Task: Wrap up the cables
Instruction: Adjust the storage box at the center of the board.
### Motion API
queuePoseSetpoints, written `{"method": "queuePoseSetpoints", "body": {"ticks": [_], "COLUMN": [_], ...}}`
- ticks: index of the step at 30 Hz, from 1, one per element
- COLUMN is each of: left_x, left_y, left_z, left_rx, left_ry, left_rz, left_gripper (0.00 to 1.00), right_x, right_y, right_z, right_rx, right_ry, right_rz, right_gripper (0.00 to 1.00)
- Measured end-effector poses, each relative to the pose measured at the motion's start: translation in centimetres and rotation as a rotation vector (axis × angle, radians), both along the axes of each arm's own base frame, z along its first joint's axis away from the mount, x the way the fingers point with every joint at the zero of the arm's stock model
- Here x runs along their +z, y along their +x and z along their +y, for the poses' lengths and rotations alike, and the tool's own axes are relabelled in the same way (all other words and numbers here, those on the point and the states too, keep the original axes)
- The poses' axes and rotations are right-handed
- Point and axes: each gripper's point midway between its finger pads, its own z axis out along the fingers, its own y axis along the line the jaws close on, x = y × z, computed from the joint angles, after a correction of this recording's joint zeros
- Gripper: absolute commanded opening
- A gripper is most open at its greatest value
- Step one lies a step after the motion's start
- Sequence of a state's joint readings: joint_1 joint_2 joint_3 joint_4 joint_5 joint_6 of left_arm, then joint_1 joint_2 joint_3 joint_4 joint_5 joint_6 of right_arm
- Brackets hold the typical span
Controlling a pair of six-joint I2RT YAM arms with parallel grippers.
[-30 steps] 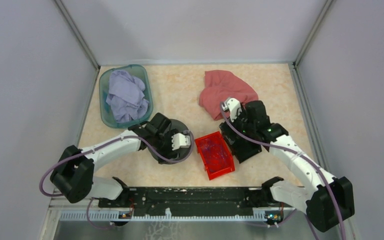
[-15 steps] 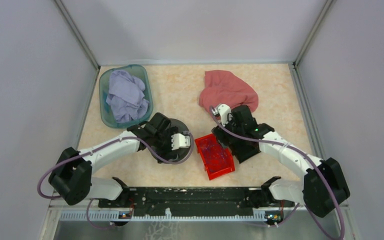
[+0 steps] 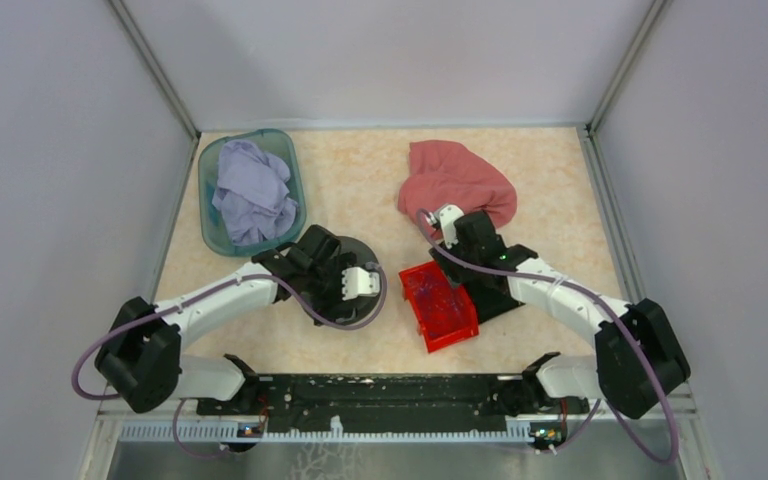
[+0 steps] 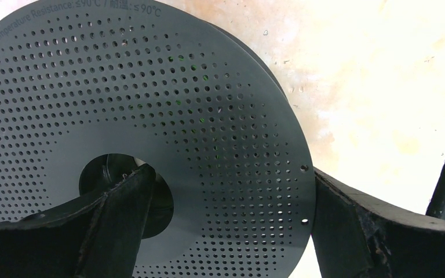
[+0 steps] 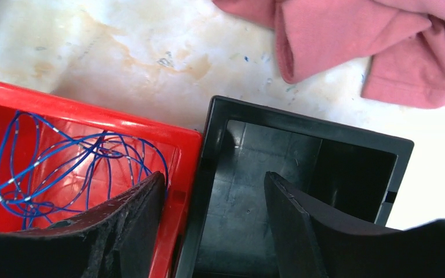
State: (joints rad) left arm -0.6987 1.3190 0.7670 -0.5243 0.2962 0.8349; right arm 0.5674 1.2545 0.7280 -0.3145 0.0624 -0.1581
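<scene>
Over spool (image 4: 150,87) and red bin (image 5: 92,119), both tools spread
left tool (image 4: 229,179) spans hub to rim; right tool (image 5: 213,179) straddles red bin and black bin (image 5: 301,124) walls, cables (image 5: 64,168) in red.

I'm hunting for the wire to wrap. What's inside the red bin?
Loose loops of thin blue wire lie tangled in the red bin. The right tool has one finger inside, hiding the near part, so any wire there cannot be seen.

You have thin blue looped cables (image 5: 95,153) in a red plastic bin (image 5: 92,119), a black plastic bin (image 5: 301,124), a dark grey round disc (image 4: 150,104) dotted with holes, a pink cloth (image 5: 347,35) and a mottled beige tabletop (image 5: 121,46).
</scene>
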Motion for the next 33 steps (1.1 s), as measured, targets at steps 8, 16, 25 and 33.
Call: {"method": "queuePoseSetpoints", "body": {"ticks": [8,16,25,33], "left_x": [0.9,0.8,0.3,0.4], "left_y": [-0.1,-0.3,-0.3,0.2], "left_z": [-0.1,-0.4,-1.8,-4.2], "left_rx": [-0.018,-0.035,-0.047,-0.078], "left_ry": [-0.014,-0.023,-0.041,-0.057], "left_rz": [-0.013,0.001,0.062,0.074], "left_gripper": [1.0,0.94,0.81,0.81], "right_x": [-0.7,-0.1,0.0,2.7], "right_y": [1.7,4.3,5.8,5.5], "right_z": [-3.3,-8.6,-10.0,-8.7], "right_rx": [-0.135,-0.324,-0.341,-0.25], "right_ry": [-0.053,-0.049,-0.053,-0.007], "right_rz": [0.004,-0.005,-0.004,-0.03], "right_gripper": [0.56,0.55,0.7,0.81]}}
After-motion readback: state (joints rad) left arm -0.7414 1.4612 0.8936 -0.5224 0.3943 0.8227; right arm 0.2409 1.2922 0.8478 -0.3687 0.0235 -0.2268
